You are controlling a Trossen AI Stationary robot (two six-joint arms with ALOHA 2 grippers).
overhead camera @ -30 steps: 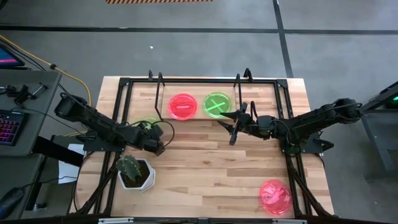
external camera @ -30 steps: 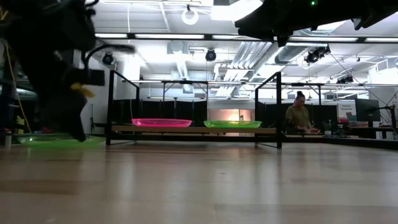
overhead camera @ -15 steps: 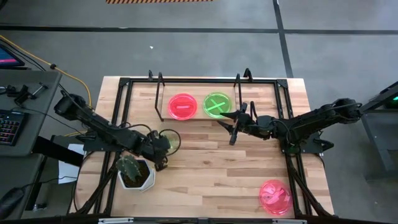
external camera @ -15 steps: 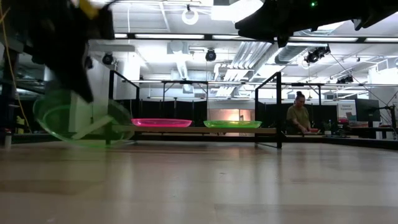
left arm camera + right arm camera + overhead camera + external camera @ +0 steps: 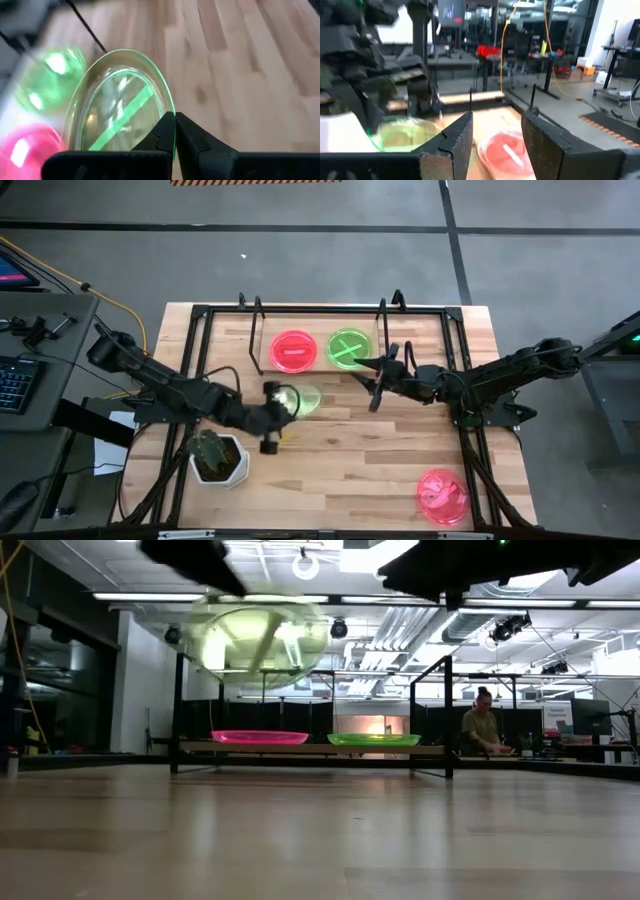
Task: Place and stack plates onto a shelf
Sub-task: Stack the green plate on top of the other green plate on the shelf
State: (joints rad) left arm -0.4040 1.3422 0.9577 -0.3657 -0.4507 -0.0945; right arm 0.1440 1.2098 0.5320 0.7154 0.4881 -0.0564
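Observation:
My left gripper (image 5: pixel 274 402) is over the middle of the table, shut on a neon green plate (image 5: pixel 301 400) with a green strip inside. In the low view this plate (image 5: pixel 262 635) is high above the tabletop and tilted. The shelf (image 5: pixel 320 328) stands at the far side, with a pink-red plate (image 5: pixel 294 351) and a green cross plate (image 5: pixel 349 347) lying flat on its board (image 5: pixel 310 749). Another pink-red plate (image 5: pixel 441 497) lies on the table near the right front corner. My right gripper (image 5: pixel 376 383) is open and waits in the air by the shelf's near right end. My left gripper pinches the green plate's rim (image 5: pixel 172 124) between its two fingers, with one finger (image 5: pixel 159 136) on the inner face and the other on the outer face. The plate (image 5: pixel 120 105) is lifted clear of the table and stands tilted, reaching out beyond the fingertips.
A white pot with a cactus (image 5: pixel 217 457) stands near the left front, just below my left arm. Black upright rods (image 5: pixel 178 710) frame the shelf, and a larger black frame (image 5: pixel 466 380) runs round the tabletop. Bare wood lies in the middle and near part. A person (image 5: pixel 482 725) sits far behind.
My left gripper has carried the green plate from the table's left side toward the middle and up. The plate, flat and low a second ago, has tipped and now hangs high above the tabletop. My right arm has kept still.

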